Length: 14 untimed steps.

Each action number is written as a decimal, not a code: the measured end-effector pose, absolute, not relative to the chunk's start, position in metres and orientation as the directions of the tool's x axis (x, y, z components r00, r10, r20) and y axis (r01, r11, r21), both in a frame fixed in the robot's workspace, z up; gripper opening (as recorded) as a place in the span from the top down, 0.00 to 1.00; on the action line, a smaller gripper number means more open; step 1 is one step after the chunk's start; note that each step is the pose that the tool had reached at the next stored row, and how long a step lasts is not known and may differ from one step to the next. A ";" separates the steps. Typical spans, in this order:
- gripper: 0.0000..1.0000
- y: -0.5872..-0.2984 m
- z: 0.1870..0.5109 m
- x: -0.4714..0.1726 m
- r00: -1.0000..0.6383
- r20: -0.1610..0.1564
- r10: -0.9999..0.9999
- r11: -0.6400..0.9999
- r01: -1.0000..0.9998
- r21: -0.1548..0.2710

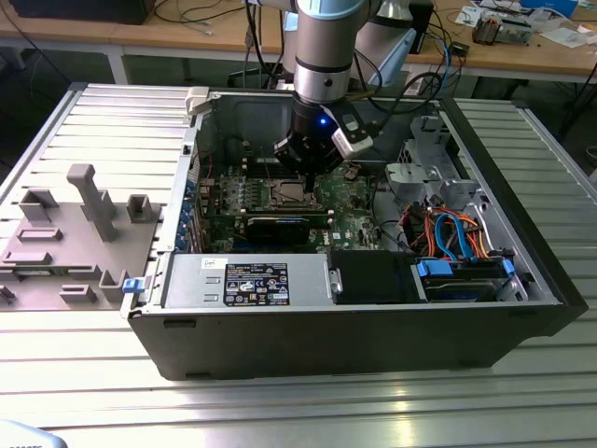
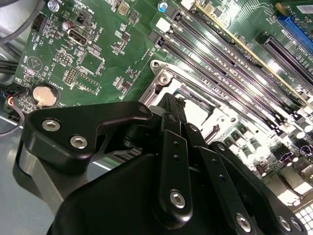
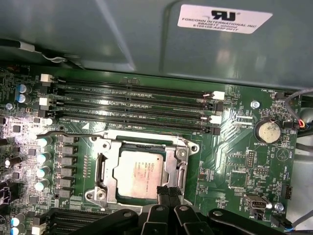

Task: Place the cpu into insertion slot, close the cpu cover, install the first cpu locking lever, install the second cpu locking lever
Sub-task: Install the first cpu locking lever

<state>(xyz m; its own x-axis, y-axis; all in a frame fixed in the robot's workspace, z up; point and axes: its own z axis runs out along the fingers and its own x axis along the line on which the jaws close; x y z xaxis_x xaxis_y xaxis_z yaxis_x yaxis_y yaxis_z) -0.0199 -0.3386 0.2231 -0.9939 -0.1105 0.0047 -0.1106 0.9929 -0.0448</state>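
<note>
The cpu, a pale square chip, lies in the insertion slot on the green motherboard. The silvery cpu cover lies flat around it, its middle open over the chip. A thin wire lever with a hooked end runs along the socket's edge beside the memory slots. My gripper is shut, with its black tips together at the rim of the cover by one corner of the cpu. In the exterior view the gripper hangs straight down over the socket. The second wrist view has the gripper hiding part of the socket.
Long black memory slots run beside the socket, and a coin battery sits nearby. Inside the open case are a power supply, a blue-trimmed drive bay and loose cables. A grey fixture plate lies at the exterior view's left.
</note>
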 end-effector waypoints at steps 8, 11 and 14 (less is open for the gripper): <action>0.89 -0.339 0.223 -0.020 -0.992 0.005 -0.129 0.991 -0.130 -0.045; 0.89 -0.339 0.223 -0.020 -0.992 0.005 -0.129 0.991 -0.130 -0.045; 0.89 -0.339 0.223 -0.020 -0.992 0.005 -0.129 0.991 -0.129 -0.045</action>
<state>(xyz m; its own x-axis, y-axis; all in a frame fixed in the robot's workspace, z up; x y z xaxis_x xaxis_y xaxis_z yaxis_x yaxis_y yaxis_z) -0.0199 -0.3385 0.2231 -0.9916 -0.1294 0.0046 -0.1295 0.9906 -0.0446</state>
